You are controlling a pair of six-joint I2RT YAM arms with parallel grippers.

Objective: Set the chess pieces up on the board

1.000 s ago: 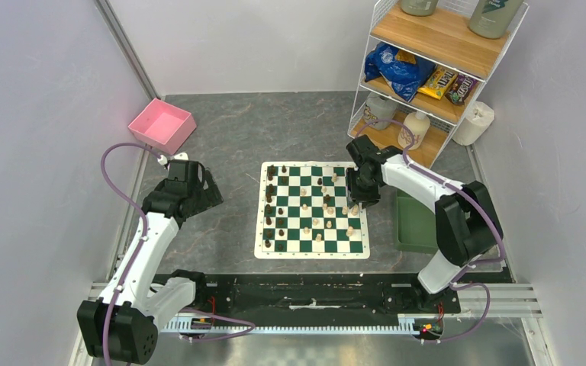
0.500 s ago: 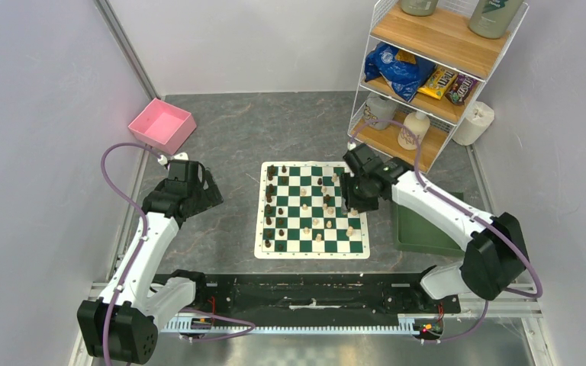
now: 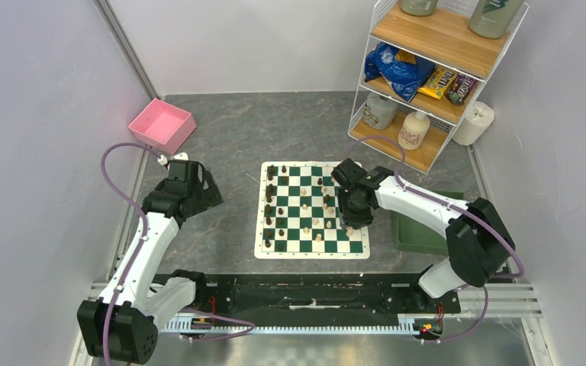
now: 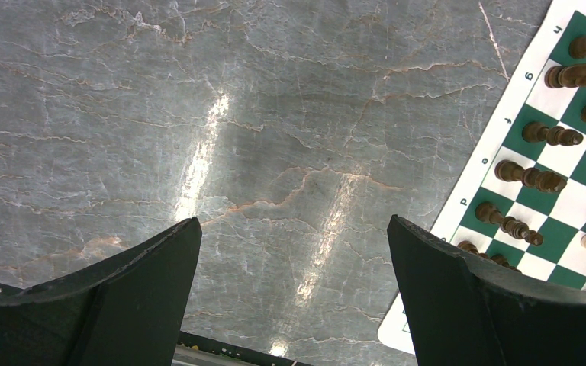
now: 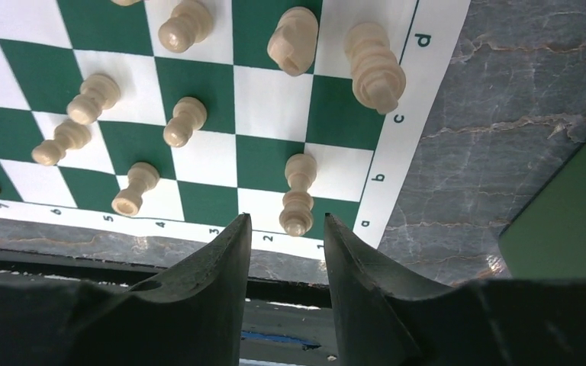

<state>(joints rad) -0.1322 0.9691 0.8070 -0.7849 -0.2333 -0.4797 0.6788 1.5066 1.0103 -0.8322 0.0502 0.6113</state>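
Observation:
The green and white board (image 3: pixel 310 208) lies in the middle of the table. Dark brown pieces (image 3: pixel 270 189) stand along its left columns, also in the left wrist view (image 4: pixel 530 176). Cream pieces (image 3: pixel 318 224) are scattered over the middle and right. My right gripper (image 3: pixel 354 216) hovers over the board's near right part, jaws slightly apart and empty; a cream piece (image 5: pixel 298 204) stands just beyond its fingertips (image 5: pixel 238 229). My left gripper (image 3: pixel 204 192) is wide open and empty over bare table left of the board (image 4: pixel 572 160).
A pink bin (image 3: pixel 162 124) sits at the far left. A plain green tray (image 3: pixel 418 223) lies right of the board, under the right arm. A wire shelf rack (image 3: pixel 430 73) with snacks and bottles stands at the back right, a white roll (image 3: pixel 474 122) beside it.
My right gripper has moved nearer and slightly left over the board's right side, and its arm has swung round. The left arm has not moved.

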